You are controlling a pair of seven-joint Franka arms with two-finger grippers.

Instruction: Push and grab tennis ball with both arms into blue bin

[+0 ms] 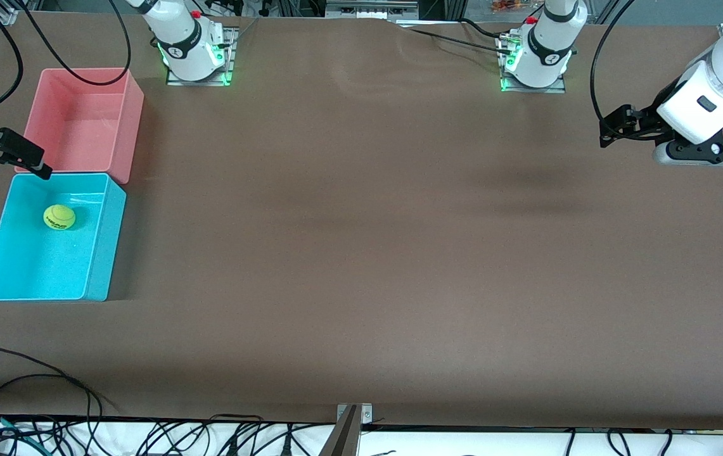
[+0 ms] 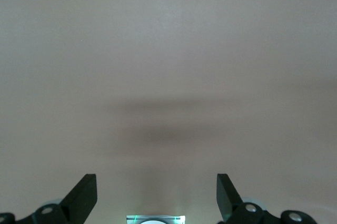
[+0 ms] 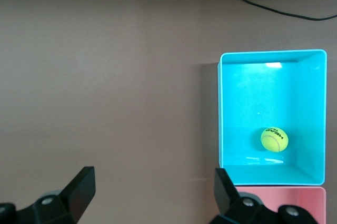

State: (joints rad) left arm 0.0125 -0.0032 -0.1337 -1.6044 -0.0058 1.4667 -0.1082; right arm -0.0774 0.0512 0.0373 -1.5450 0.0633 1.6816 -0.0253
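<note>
Yellow-green tennis ball [image 1: 59,217] lies inside the blue bin [image 1: 100,253], middle left of the frame. Right gripper [image 1: 9,158] hovers at the bin's rim, fingers spread, empty. Left gripper [image 1: 614,128], upper right, likewise spread, empty.

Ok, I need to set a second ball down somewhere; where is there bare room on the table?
The broad brown table is bare from the blue bin to the left arm's end. It is crowded at the right arm's end: the pink bin touches the blue bin, which holds the tennis ball, with the open right gripper above.
</note>
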